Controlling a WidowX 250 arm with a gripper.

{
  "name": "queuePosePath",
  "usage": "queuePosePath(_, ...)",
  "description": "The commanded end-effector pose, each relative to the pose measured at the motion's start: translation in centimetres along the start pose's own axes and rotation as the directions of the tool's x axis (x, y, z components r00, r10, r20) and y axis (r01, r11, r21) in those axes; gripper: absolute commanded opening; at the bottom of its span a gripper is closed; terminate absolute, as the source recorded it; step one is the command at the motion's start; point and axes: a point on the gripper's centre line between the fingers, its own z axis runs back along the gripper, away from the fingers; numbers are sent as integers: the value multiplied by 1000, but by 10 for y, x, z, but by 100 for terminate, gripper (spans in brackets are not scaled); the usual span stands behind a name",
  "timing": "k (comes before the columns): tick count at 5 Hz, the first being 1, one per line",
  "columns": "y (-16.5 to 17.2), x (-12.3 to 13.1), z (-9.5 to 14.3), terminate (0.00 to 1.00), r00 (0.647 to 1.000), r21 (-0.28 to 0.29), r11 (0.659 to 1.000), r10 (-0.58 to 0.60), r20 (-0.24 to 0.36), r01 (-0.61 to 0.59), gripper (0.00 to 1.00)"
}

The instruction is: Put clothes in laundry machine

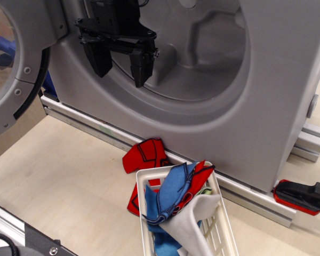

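The grey laundry machine (266,80) fills the upper view, its wide round drum opening (202,42) facing me and its round door (16,64) swung open at the left. My black gripper (121,68) hangs in front of the drum's lower left rim, fingers apart and empty. The clothes lie below: a red piece with black lines (146,154) on the table against the machine's base, and a bright blue piece (170,194), a pale grey-white piece (194,221) and more red cloth (134,200) in and over the white slatted basket (221,234).
An aluminium rail (85,121) runs along the machine's base. A red and black clamp (304,196) sits at the right by the rail. A metal frame edge (21,234) crosses the lower left corner.
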Motion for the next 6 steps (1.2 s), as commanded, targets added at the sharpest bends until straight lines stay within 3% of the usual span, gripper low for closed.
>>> queuePosePath(1,0,0,0,0,1000,0,1000,0,0,0,100)
queuePosePath(2,-23,-23,-2,0,999,-49,998,-46,18,47,100)
queuePosePath(4,-70,-63,-16,0,992,-33,992,-121,-19,121,100)
queuePosePath(6,-126,-68,-38,0,987,42,986,-162,6,162,100)
